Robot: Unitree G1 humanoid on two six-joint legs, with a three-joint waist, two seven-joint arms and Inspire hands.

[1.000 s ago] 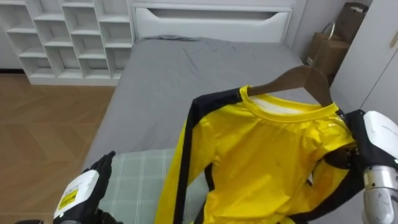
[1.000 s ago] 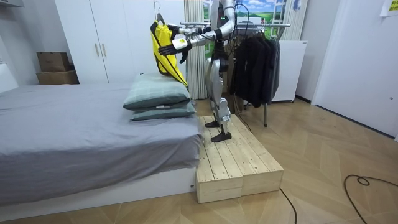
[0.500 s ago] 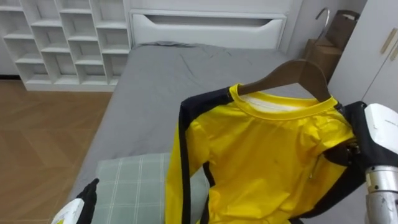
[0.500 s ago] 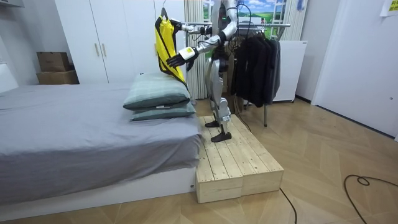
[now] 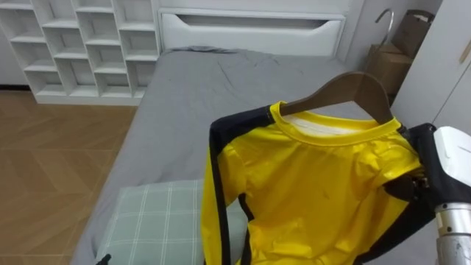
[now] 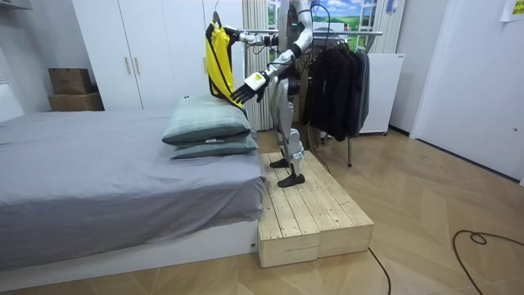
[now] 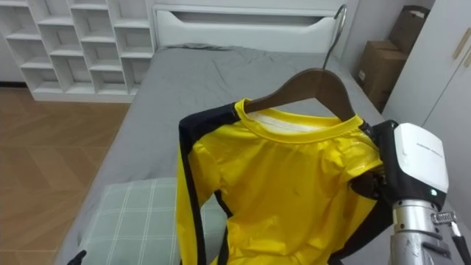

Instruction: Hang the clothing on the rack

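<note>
The yellow shirt (image 5: 324, 191) is up in the air in front of me, over the foot of the bed (image 5: 191, 96) and the checked pillow (image 5: 154, 221). It sits on a wooden hanger (image 5: 353, 88) carried at its right shoulder by my right hand (image 5: 449, 165). That hand is tucked in against the shirt's far edge, so I cannot tell how it grips.

The hanger's long axis runs across my view from left to right. Its metal hook (image 7: 339, 22) rises from the middle, pointing up and away from me.

My left hand (image 6: 254, 79) hangs lower, out over the pillow below the shirt's hem, its fingers straight and holding nothing. My right hand is the one on the garment.

In the room view I stand on a wooden platform (image 6: 311, 213) beside the bed. The clothes rack (image 6: 360, 34), with dark clothes (image 6: 336, 82) on it, is at my back, on the far side of me from the shirt. I judge that I must turn toward the rack before the hook can meet it.

The shirt is bright yellow with a black stripe down the sleeve and black trim, a round collar, and smooth, slightly glossy cloth. It is bunched up at the shoulder by my right hand.
</note>
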